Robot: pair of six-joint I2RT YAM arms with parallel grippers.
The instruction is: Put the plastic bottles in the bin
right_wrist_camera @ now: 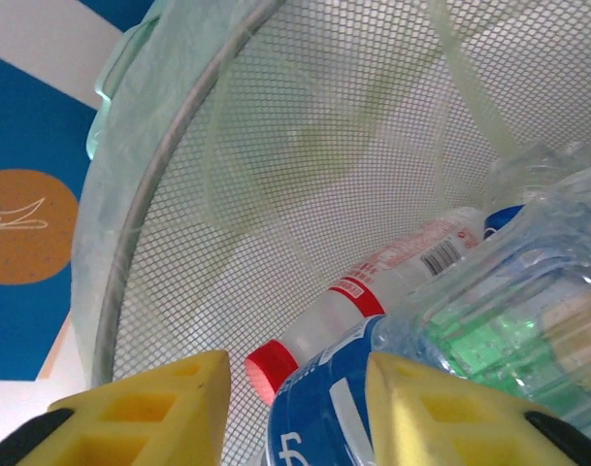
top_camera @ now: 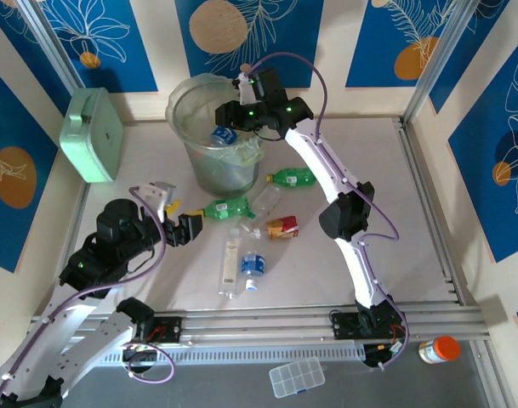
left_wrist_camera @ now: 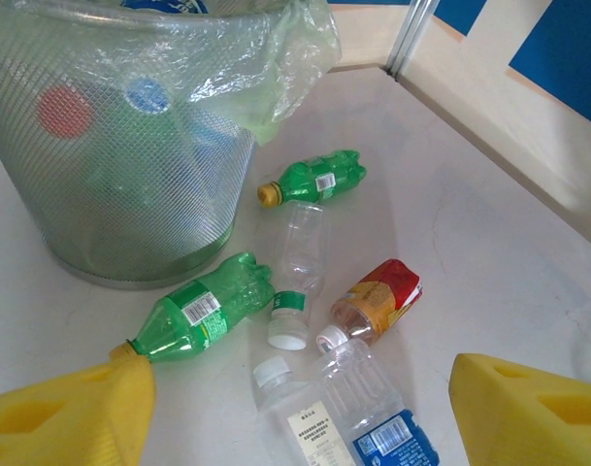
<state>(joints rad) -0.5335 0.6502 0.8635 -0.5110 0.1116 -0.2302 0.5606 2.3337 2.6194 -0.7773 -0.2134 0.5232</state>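
Right gripper hangs inside the rim of the tall round grey-green mesh bin, which is lined with a clear plastic bag. Its yellow fingers are apart above a clear plastic bottle with a blue label. Left gripper is spread wide, one finger at the neck of a green plastic bottle. Five more small plastic bottles lie on the white table beside the bin.

Odds and ends around the pale table
A mint-green square box sits tilted against the left wall at the table's far-left edge. A white jar with an orange lid sits at the near right corner, past the metal rails – a clear compartment case lies near the middle of the front ledge, and blue wall panels with leaf and orange-disc prints stand behind
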